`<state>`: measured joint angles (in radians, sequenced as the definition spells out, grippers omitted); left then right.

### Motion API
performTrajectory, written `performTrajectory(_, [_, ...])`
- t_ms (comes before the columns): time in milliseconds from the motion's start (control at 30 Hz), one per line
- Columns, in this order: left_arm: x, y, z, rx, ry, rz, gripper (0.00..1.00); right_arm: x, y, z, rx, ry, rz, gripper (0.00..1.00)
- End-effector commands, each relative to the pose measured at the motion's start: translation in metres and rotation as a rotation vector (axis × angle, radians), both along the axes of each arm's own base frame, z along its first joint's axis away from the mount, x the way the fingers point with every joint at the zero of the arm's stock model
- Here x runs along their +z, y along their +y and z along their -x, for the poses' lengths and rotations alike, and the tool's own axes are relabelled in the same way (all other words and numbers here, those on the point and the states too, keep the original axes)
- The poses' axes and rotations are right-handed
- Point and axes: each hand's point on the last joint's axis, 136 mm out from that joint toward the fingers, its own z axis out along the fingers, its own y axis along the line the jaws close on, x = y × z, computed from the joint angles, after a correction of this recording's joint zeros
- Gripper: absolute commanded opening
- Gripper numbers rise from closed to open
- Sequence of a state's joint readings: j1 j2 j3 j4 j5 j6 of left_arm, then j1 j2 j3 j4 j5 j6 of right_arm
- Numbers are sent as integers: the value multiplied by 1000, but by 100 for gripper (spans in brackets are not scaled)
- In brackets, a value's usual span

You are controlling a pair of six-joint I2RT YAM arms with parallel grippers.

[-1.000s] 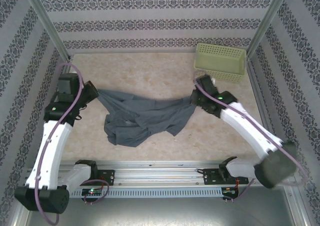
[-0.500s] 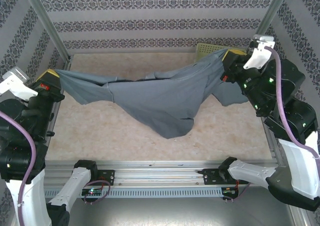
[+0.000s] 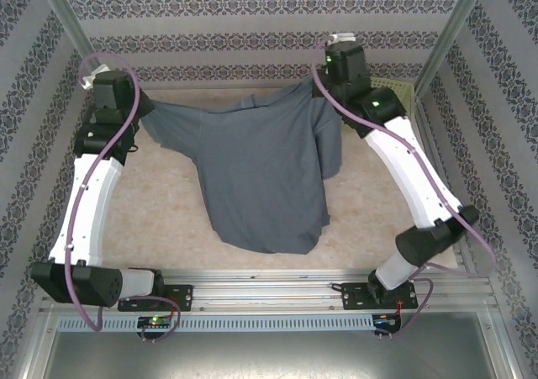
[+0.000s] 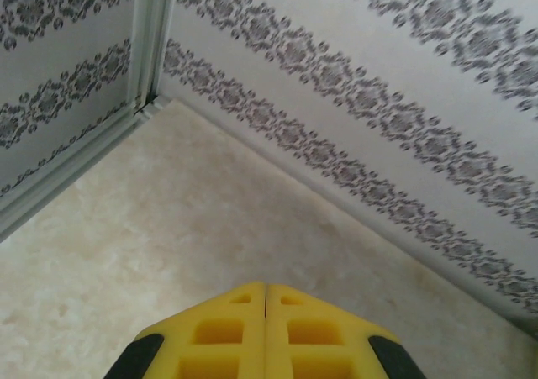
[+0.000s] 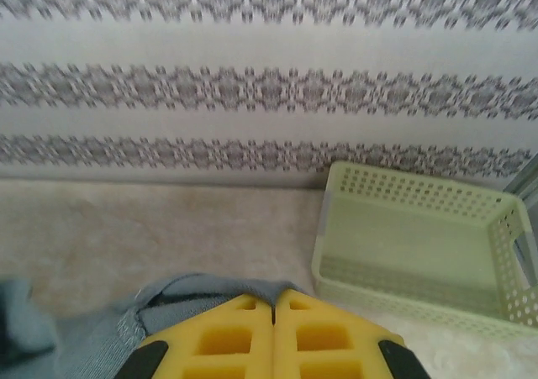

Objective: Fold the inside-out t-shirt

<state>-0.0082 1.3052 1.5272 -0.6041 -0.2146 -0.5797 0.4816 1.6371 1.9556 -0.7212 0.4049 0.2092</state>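
The inside-out t-shirt [image 3: 261, 169], plain slate blue-grey, is stretched by its top corners between both grippers at the far side of the table. Its body trails flat toward the near edge. My left gripper [image 3: 145, 110] is shut at the shirt's left corner. In the left wrist view the yellow fingertips [image 4: 266, 285] press together over bare table, and the cloth is hidden beneath them. My right gripper [image 3: 324, 89] is shut on the right corner. A fold of the t-shirt [image 5: 210, 291] bunches at the closed right gripper [image 5: 273, 293].
A pale green perforated basket [image 3: 397, 89] stands at the far right corner, partly behind the right arm; in the right wrist view the basket [image 5: 420, 244] is just right of the fingers. Patterned walls close the table at the back and sides. A metal rail [image 3: 269, 291] runs along the near edge.
The shirt was bunched mid-table, then lifted and pulled wide. Both grippers have now carried it to the far side, and it hangs spread with its hem toward the near edge.
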Motion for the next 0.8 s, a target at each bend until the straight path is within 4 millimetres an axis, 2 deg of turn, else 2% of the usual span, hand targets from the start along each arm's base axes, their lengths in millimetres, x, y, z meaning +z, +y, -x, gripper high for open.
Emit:
performTrajectory(0, [79, 10, 32, 30, -239, -11, 0, 68, -7, 26, 21, -163, -104, 0])
performTrajectory(167, [130, 8, 87, 14, -378, -33, 0, 115, -6, 79, 104, -267, -153, 0])
performTrajectory(400, [198, 5, 176, 3, -595, -58, 0, 188, -8, 171, 273, -438, -314, 0])
performTrajectory(533, [235, 4, 216, -1, -702, -87, 0, 218, -14, 206, 349, -506, -379, 0])
performTrajectory(600, [247, 3, 222, -3, -726, -104, 0, 229, -15, 214, 368, -535, -388, 0])
performTrajectory(667, [251, 5, 215, 6, -717, -114, 0, 233, -18, 210, 340, -553, -365, 0])
performTrajectory(767, [243, 7, 180, 10, -655, -116, 0, 230, -19, 185, 247, -554, -266, 0])
